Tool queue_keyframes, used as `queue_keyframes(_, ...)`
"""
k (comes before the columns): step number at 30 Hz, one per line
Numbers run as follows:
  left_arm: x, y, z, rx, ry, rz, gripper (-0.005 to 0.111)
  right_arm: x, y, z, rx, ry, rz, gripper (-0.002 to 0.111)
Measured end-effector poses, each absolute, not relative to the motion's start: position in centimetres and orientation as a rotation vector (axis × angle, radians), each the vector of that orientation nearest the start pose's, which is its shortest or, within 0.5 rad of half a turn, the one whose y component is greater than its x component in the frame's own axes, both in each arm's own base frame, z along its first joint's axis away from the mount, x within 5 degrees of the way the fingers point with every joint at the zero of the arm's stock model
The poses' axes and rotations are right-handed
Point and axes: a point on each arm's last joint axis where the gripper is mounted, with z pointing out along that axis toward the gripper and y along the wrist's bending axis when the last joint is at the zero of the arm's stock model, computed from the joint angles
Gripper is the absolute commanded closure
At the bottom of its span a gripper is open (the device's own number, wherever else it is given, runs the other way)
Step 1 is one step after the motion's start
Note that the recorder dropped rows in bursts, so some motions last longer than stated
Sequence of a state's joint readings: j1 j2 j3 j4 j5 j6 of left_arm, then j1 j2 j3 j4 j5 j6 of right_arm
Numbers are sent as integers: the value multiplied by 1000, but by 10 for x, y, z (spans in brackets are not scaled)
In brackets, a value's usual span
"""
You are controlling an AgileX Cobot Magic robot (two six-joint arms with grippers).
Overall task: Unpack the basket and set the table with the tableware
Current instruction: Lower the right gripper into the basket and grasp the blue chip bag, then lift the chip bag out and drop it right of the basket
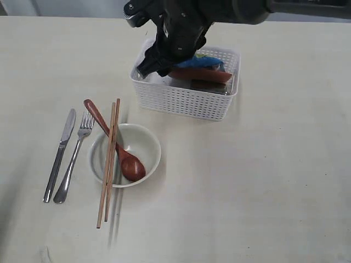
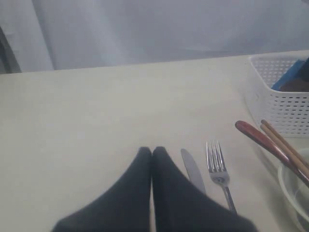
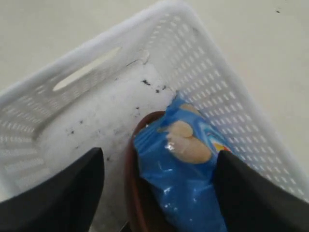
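The white basket point(image 1: 186, 101) point(image 3: 203, 63) stands at the back of the table point(image 1: 263, 181). In it a reddish-brown plate point(image 1: 200, 75) point(image 3: 131, 183) lies under a blue snack bag point(image 1: 205, 62) point(image 3: 188, 188). My right gripper point(image 1: 156, 68) point(image 3: 158, 157) hangs open inside the basket, one finger on each side of the bag and plate. On the table lie a knife point(image 1: 60, 153), a fork point(image 1: 77, 156) and a cream bowl point(image 1: 149, 143), with a wooden spoon point(image 1: 115, 145) in it and chopsticks point(image 1: 109, 164) across it. My left gripper point(image 2: 152, 151) is shut and empty, held well above the table.
The basket's floor point(image 3: 96, 121) beside the plate is bare and speckled with dark specks. The right arm's dark body point(image 1: 186, 27) covers the basket's far left corner. The left arm does not show in the exterior view.
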State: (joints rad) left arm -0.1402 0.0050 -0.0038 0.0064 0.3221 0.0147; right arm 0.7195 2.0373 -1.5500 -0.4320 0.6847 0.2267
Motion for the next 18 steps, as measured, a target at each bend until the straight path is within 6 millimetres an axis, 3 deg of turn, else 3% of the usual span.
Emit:
queue_keyframes(3, 54, -7, 185, 144, 1802, -83, 107, 355, 273, 204, -910, 2358, -170, 46)
queue_keyframes(6, 54, -7, 185, 144, 1802, -83, 107, 356, 273, 202, -897, 2354, -178, 55)
queue_keyframes(14, 54, -7, 185, 144, 1802, -83, 107, 358, 275, 201, -891, 2337, -174, 109)
queue_keyframes(18, 54, -7, 185, 144, 1802, -83, 107, 358, 273, 201, -904, 2331, -202, 109)
